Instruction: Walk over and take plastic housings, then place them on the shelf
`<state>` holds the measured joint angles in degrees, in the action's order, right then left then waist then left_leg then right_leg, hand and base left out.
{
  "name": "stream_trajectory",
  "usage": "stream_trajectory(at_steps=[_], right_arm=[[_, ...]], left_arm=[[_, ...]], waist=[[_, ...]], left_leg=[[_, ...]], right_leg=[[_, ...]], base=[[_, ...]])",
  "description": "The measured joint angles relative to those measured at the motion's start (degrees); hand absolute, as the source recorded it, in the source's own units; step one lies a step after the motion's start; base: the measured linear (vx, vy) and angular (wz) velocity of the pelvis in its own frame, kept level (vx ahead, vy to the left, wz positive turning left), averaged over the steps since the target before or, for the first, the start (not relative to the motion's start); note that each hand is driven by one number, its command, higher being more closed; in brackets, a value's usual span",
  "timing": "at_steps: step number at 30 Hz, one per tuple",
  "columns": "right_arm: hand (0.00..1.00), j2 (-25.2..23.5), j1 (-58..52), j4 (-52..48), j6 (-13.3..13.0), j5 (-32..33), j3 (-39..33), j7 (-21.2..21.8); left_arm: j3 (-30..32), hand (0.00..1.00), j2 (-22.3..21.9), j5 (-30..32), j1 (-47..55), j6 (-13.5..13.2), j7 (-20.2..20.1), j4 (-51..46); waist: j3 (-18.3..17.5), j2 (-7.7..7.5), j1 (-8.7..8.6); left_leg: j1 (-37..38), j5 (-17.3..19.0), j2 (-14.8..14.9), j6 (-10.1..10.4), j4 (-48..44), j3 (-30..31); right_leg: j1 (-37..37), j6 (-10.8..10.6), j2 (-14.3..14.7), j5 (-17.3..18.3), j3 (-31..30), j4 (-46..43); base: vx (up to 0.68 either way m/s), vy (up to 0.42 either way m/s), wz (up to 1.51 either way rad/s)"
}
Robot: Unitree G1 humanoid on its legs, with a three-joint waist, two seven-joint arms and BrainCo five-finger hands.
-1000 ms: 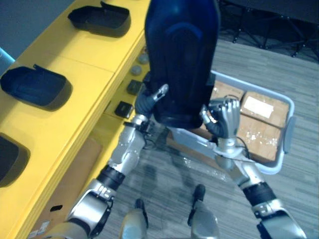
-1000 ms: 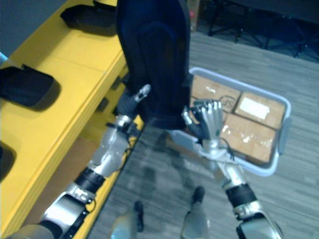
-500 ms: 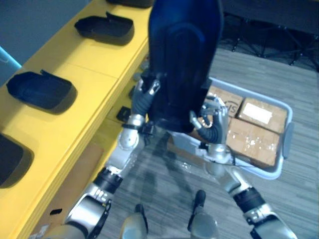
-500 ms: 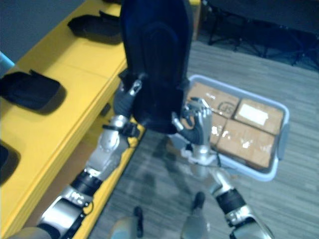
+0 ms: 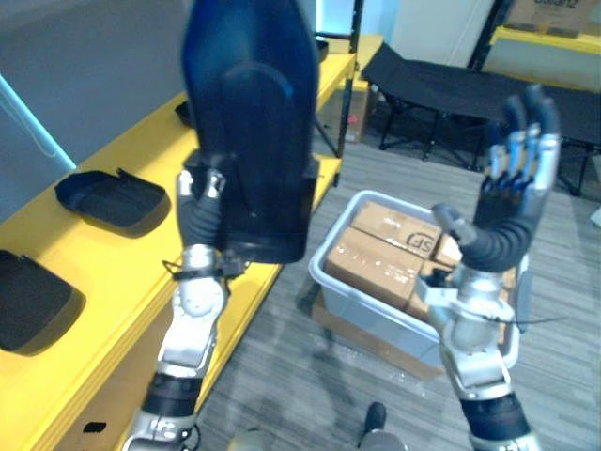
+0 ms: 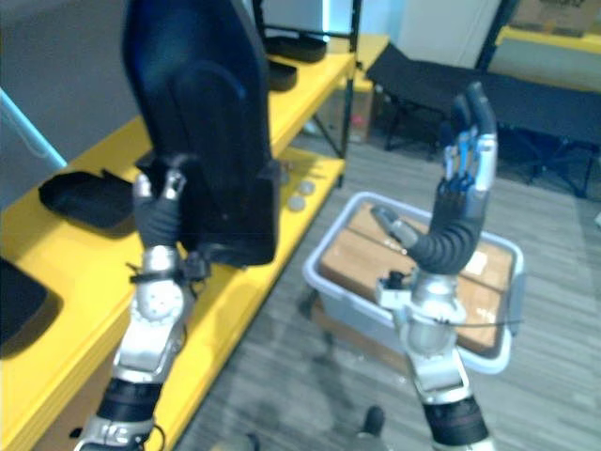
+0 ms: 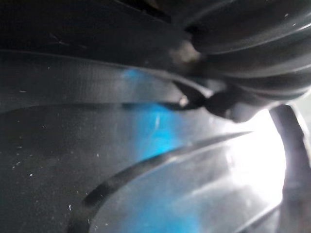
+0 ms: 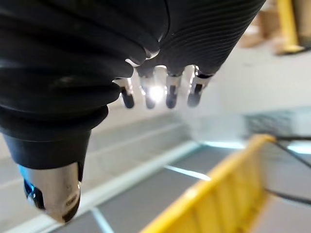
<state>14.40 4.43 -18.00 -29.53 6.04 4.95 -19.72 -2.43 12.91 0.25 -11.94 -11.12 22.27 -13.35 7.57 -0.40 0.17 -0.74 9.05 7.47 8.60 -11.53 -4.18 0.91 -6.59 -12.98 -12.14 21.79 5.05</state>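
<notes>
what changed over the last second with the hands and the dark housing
The right hand let go of the plastic housing and rose clear of it, fingers straight. The left hand keeps holding it alone, upright by the yellow shelf. The camera shifted too; the other housings on the shelf and the bin of boxes look unmoved.

bare shelf (image 5: pixel 113 272) front, housings (image 5: pixel 111 195) further back
</notes>
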Motion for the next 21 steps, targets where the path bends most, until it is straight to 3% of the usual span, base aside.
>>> stream_trajectory(at_steps=[3,5,9,12,15,17,21], right_arm=[[0.0,-1.9,-4.0,1.0,6.5,4.5,-3.5,1.4],[0.0,-5.0,-7.5,5.8,12.8,9.3,-6.3,2.7],[0.0,-9.5,-11.4,14.2,18.9,11.5,-7.1,5.0],[0.0,-11.3,-12.1,16.1,19.8,13.5,-5.8,8.4],[0.0,-11.5,-11.7,16.2,19.4,13.5,-3.5,10.0],[0.0,-11.5,-10.0,17.0,19.5,13.5,-0.1,10.6],[0.0,-11.5,-5.5,20.8,19.8,13.4,4.6,11.4]], left_arm=[[3.1,1.0,-0.7,0.9,2.6,-0.7,0.2,-0.5],[6.4,1.0,-2.6,0.8,5.5,-2.1,1.0,-1.8],[9.4,1.0,-4.2,0.6,10.2,-4.0,2.0,-5.4],[12.8,1.0,-5.7,0.2,14.7,-5.6,2.7,-8.4],[19.0,1.0,-7.7,0.1,19.8,-6.6,4.0,-12.1],[25.8,1.0,-8.2,-0.4,23.8,-7.3,5.6,-14.2],[34.0,1.0,-10.2,-1.5,28.0,-7.9,8.3,-15.3]], waist=[[-0.7,0.21,0.2],[-1.2,0.05,0.09],[-1.3,0.14,0.51],[-1.4,0.31,1.33],[-1.8,0.27,4.31],[-3.3,0.0,7.64],[-4.0,-0.67,11.87]], left_leg=[[0.9,-0.1,0.1,0.1,0.8,-0.5],[1.0,0.0,0.1,0.0,1.2,-1.0],[1.1,0.0,0.0,0.0,1.5,-1.0],[0.7,0.0,0.0,-0.1,1.4,0.7],[0.5,0.0,0.0,-0.1,1.6,3.9],[-1.2,-0.5,-0.1,0.2,1.7,6.7],[-1.5,-0.8,-0.8,0.2,1.5,10.5]], right_leg=[[-0.3,-0.5,0.1,-0.4,-0.2,-0.4],[-0.1,-0.5,0.1,-0.4,-0.3,-0.4],[-0.1,-0.5,0.1,-0.3,-0.2,-0.3],[-1.2,-0.4,0.0,0.4,1.6,0.2],[-3.3,-0.7,0.1,2.0,5.0,0.2],[-3.7,-0.7,0.1,2.1,7.9,0.2],[-6.1,-1.6,-0.1,2.4,11.4,-0.1]], base=[[0.08,0.012,-0.05],[0.03,0.031,-0.06],[0.0,0.004,0.01],[-0.04,0.006,0.25],[-0.03,-0.018,0.53],[0.02,-0.003,0.6],[0.05,0.03,0.56]])
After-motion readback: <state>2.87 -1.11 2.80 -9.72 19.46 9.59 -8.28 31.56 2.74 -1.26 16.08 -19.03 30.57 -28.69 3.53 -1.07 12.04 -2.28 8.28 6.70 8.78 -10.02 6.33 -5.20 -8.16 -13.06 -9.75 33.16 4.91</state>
